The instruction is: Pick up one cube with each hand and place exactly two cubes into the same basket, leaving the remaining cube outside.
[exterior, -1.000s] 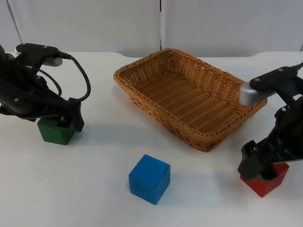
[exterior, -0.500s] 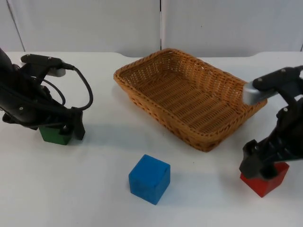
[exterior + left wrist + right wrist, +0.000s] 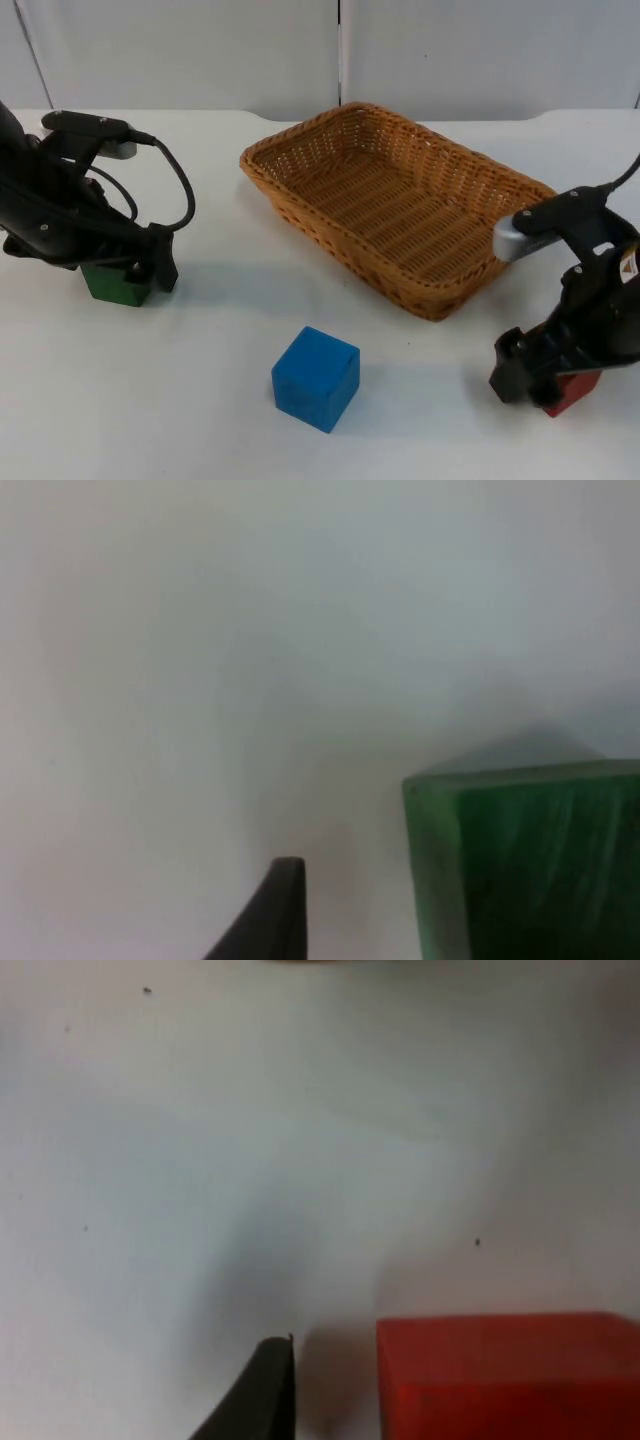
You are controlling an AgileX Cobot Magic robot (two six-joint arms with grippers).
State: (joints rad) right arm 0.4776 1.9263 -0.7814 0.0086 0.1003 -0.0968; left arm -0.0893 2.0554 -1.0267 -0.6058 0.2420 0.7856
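A green cube (image 3: 112, 286) sits on the table at the left, and my left gripper (image 3: 120, 270) is down over it. In the left wrist view one black fingertip (image 3: 272, 916) stands a little apart from the green cube (image 3: 530, 865), so this gripper is open. At the front right my right gripper (image 3: 553, 380) is low over a red cube (image 3: 570, 390), hiding most of it. Its fingertip (image 3: 262, 1390) also stands apart from the red cube (image 3: 510, 1375), open. A blue cube (image 3: 316, 378) lies alone at the front middle. The wicker basket (image 3: 300, 215) holds nothing.
The basket lies at an angle in the middle of the white table (image 3: 200, 410), between the two arms. A grey partition wall (image 3: 200, 50) closes off the back. Bare table surrounds the blue cube.
My right arm has come down and slightly left over the red cube, covering more of it. The left arm sank a little over the green cube a second ago and has since stayed put.
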